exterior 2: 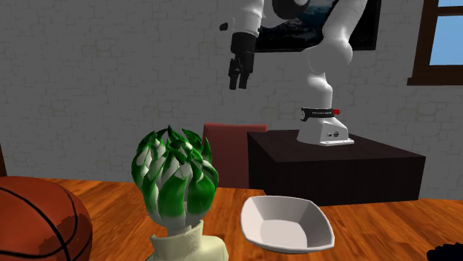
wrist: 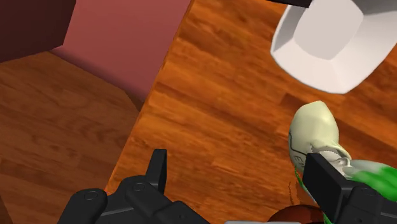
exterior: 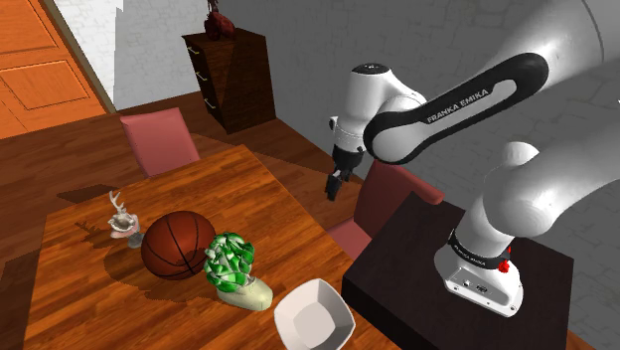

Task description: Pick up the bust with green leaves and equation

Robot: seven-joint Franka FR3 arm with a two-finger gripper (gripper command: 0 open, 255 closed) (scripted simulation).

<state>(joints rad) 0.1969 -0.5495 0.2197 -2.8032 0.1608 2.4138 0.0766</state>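
Note:
The bust (exterior: pixel 231 263) has a pale cream base and a head of green and white leaves. It stands on the wooden table (exterior: pixel 258 189) near the front edge, between a basketball (exterior: pixel 179 244) and a white bowl (exterior: pixel 314 316). In the second exterior view the bust (exterior 2: pixel 174 178) is close up, leaves uppermost. My black gripper (exterior: pixel 335 186) hangs well above the table's edge by the chair, apart from the bust, and the gripper (exterior 2: pixel 237 74) is high in the air. In the wrist view the gripper (wrist: pixel 242 175) is open, with the bust (wrist: pixel 312 130) beside one finger (wrist: pixel 324 181), untouched.
A small deer figure (exterior: pixel 121 217) stands beyond the basketball. A red chair (exterior: pixel 397 194) sits between table and dark stand (exterior: pixel 467 288); a pink chair (exterior: pixel 159 139) is at the far side. A dark dresser (exterior: pixel 233 80) stands against the wall. The bowl (exterior 2: pixel 286 222) lies beside the bust.

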